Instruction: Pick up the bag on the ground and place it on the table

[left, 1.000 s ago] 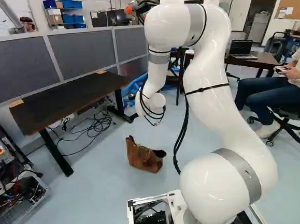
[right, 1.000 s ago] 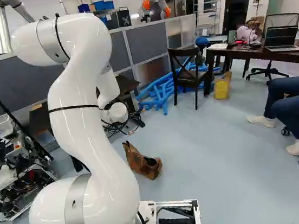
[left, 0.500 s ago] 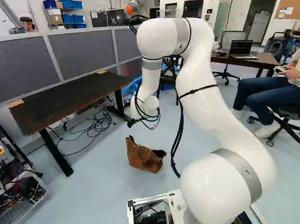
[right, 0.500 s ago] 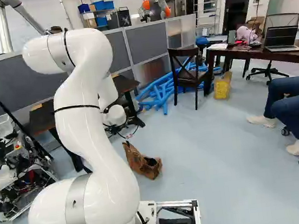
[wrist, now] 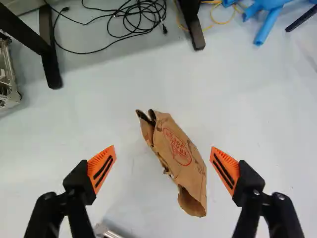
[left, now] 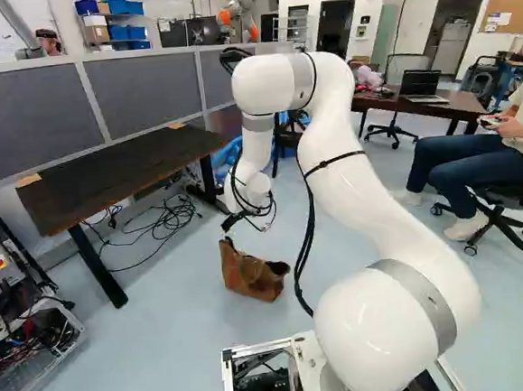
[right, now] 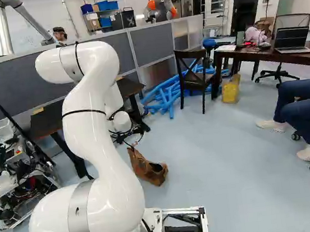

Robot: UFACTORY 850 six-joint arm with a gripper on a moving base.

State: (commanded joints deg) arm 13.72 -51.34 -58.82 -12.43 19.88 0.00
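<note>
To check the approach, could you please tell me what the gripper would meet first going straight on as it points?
Probably the brown paper bag on the floor, which lies ahead of the open gripper; how far ahead is hard to judge.

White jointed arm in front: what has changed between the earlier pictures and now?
The white jointed arm has lowered, its black two-fingered pincer coming down toward the crumpled brown paper bag. Nothing has been gripped; the pincer is open. Bag, black-topped table and metal-framed base stayed put.

Between the widely spread fingers (wrist: 230,171), a creased brown paper bag (wrist: 181,158) lies on the floor (wrist: 257,114).
</note>
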